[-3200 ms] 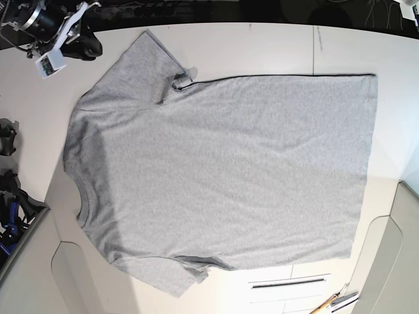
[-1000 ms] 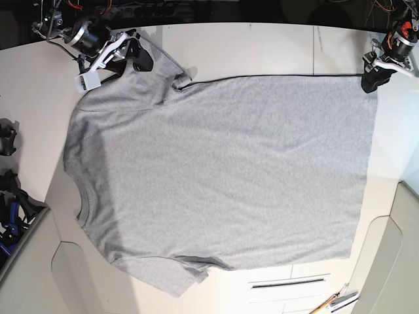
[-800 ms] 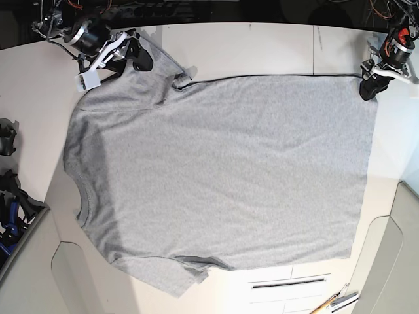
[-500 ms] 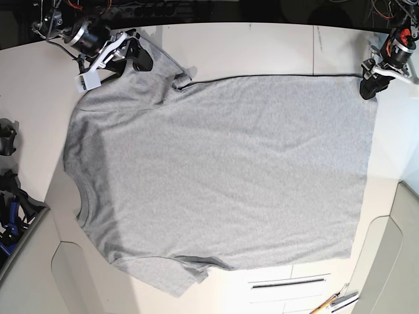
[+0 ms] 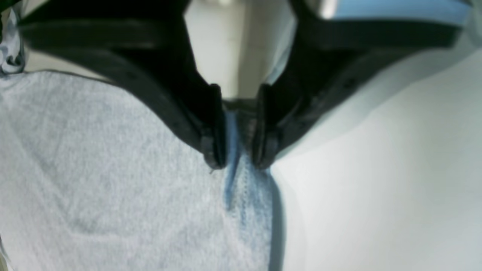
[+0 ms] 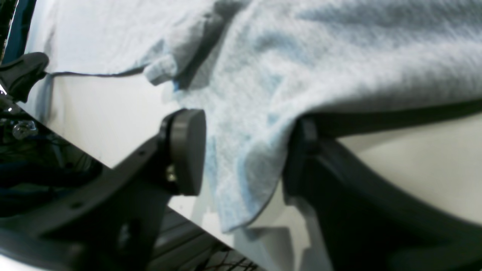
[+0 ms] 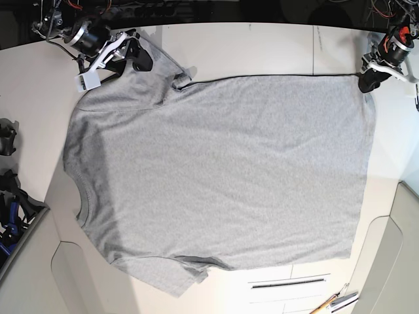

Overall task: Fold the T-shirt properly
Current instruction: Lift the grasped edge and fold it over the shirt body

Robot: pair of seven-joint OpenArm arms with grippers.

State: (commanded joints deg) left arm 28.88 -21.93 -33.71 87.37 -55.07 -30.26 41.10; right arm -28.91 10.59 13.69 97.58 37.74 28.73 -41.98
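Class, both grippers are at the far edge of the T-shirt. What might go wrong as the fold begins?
The left gripper pinches only a thin hem corner of the T-shirt; it may slip. The right gripper stands open around the sleeve edge, so lifting now could raise one side only and skew the fold.

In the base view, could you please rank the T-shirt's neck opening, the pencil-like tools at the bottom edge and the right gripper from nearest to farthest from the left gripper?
Measured from the left gripper, at the T-shirt hem corner, top right:
1. Pencil-like tools, bottom right, table's near edge.
2. Right gripper, top left, at the sleeve.
3. Neck opening, far left, mid-height.
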